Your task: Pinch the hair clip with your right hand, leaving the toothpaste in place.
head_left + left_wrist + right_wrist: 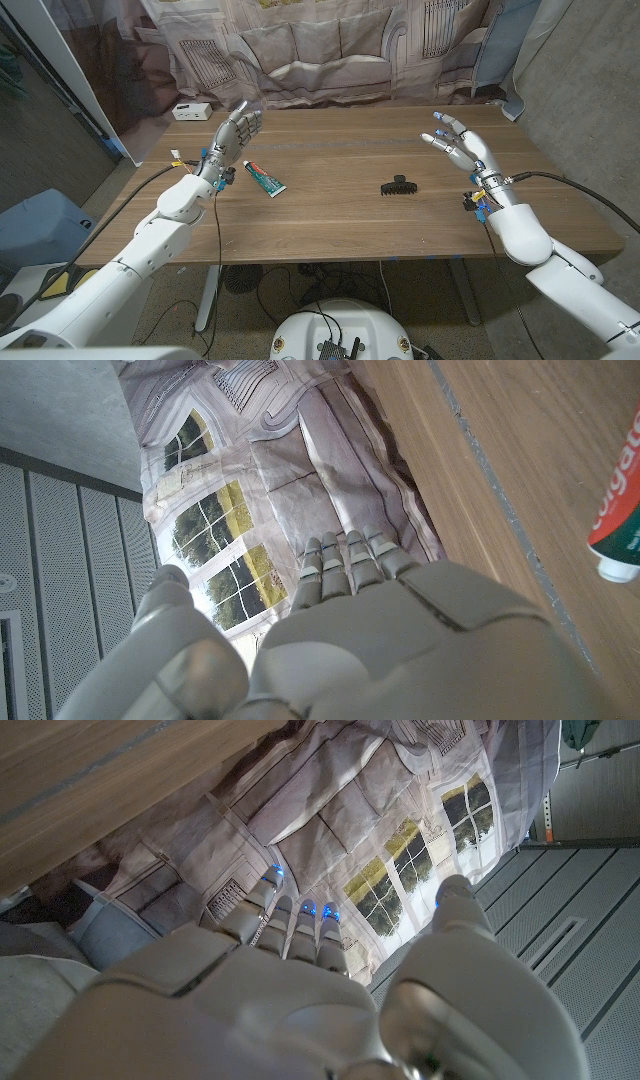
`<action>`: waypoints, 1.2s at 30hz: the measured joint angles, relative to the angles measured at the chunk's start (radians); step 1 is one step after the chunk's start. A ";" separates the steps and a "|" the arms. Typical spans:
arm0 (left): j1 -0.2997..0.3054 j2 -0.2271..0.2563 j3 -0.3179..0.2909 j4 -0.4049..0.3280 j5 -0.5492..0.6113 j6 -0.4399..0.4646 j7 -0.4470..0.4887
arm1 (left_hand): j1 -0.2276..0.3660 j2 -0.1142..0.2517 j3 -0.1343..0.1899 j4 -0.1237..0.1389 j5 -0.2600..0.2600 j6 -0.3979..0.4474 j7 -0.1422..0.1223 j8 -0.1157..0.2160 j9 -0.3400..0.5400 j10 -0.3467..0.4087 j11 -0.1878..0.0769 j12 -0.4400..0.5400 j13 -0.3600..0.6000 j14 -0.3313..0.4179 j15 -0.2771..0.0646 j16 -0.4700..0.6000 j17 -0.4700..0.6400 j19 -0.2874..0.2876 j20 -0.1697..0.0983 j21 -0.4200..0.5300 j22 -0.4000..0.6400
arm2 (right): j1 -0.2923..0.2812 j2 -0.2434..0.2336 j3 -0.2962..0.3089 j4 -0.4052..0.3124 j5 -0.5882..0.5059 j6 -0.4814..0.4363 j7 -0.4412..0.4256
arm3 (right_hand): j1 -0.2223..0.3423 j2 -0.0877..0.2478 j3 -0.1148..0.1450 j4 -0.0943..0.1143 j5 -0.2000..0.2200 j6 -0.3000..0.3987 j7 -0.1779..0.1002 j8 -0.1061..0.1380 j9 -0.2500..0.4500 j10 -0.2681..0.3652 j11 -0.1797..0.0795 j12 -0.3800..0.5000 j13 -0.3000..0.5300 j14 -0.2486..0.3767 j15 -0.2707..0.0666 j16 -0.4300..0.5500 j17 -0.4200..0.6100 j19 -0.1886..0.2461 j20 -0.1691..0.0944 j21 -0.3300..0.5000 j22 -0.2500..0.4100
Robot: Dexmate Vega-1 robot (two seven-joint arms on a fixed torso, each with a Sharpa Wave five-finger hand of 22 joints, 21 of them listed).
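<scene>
Both arms are reaching in from the near corners in smooth white shells, with thin black cables trailing off their wrists. On the robot's right, the right hand [462, 140] is hovering over the table [340, 215] with its pale grey fingers spread wide and holding nothing; in the right wrist view its palm [250, 1010] is showing as glossy rounded plates, with small blue lights glowing at the fingertips [310, 910]. Opposite, the left hand [234, 133] is standing raised near the far left part of the top, fingers straight and held fairly close together, gripping nothing either; the left wrist view is showing its jointed grey fingers [345, 565] pointing toward a printed cloth backdrop [330, 45]. Between them the clip [397, 185] is lying on the wood, a small black claw-shaped piece with short teeth, well apart from the right hand and nearer the table's middle. Left of it the toothpaste [265, 178] is lying slantwise, a flattened tube in white, red and green with a white cap [617, 568]. Brown planks with fine grain and a darker seam are making up the tabletop, and a small white box [192, 110] is sitting at the far left edge.
</scene>
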 measured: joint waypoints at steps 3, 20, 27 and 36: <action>0.001 0.000 0.001 -0.002 0.005 0.000 0.003 | 0.000 0.000 0.000 0.000 0.000 0.004 -0.004 0.000 0.000 0.000 0.000 0.000 0.000 0.000 0.000 0.000 0.000 0.000 0.000 0.000 0.000 | -0.003 -0.004 0.004 -0.006 -0.024 -0.012 -0.004 | 0.000 0.000 0.000 0.000 0.000 -0.006 -0.003 0.000 0.000 0.000 0.000 0.000 0.000 -0.005 0.005 0.000 0.000 0.000 0.000 0.000 0.000; 0.011 -0.002 0.010 -0.015 0.023 -0.007 0.009 | 0.000 0.000 0.000 0.000 0.000 0.004 -0.004 0.000 0.000 0.000 0.000 0.000 0.000 0.000 0.000 -0.004 0.000 0.000 0.000 0.000 0.000 | -0.007 -0.056 0.009 -0.071 -0.167 -0.157 0.017 | 0.029 0.013 0.008 0.000 0.000 0.003 -0.005 0.009 0.000 0.005 -0.004 0.004 0.000 -0.018 0.004 -0.008 0.000 -0.020 0.001 -0.004 0.000; 0.017 0.001 0.010 -0.021 0.028 -0.012 0.011 | 0.000 0.000 0.000 0.000 0.000 0.004 -0.004 0.000 0.000 0.004 -0.004 0.000 0.000 0.000 0.000 -0.004 0.000 0.000 0.000 0.000 0.000 | -0.001 -0.083 0.003 -0.091 -0.198 -0.196 0.031 | 0.046 0.020 0.019 -0.004 0.000 -0.001 -0.009 0.009 0.000 0.017 -0.016 0.008 0.005 -0.022 0.008 -0.008 0.000 -0.026 0.002 -0.004 0.000; 0.023 0.003 0.010 -0.024 0.030 -0.014 0.012 | 0.000 0.000 0.000 0.000 0.000 0.004 -0.004 0.000 0.000 0.004 -0.004 0.000 0.000 0.000 0.000 -0.004 0.000 0.000 0.000 0.000 0.000 | 0.005 -0.124 -0.002 -0.132 -0.209 -0.213 0.037 | 0.074 0.021 0.029 -0.007 0.000 -0.001 -0.009 0.009 0.005 0.035 -0.009 0.015 0.005 -0.087 0.007 -0.023 0.000 -0.093 0.000 -0.014 0.000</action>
